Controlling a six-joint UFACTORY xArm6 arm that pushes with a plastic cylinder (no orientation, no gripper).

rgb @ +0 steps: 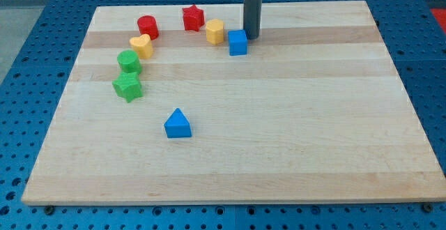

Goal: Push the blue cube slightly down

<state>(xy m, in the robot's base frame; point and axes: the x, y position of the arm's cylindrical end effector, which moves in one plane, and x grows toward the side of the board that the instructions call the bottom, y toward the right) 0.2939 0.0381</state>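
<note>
The blue cube (238,42) sits near the view's top, a little right of centre on the wooden board (279,132). My tip (251,36) stands right against the cube's upper right corner, the dark rod rising straight up out of the view. A yellow block (214,31) lies just left of the cube.
A red star-like block (193,17) and a red cylinder (148,27) lie at the top left. A yellow heart-shaped block (141,46), a green cylinder (129,62) and a green star-like block (127,87) curve down the left. A blue triangular block (178,124) lies nearer the middle.
</note>
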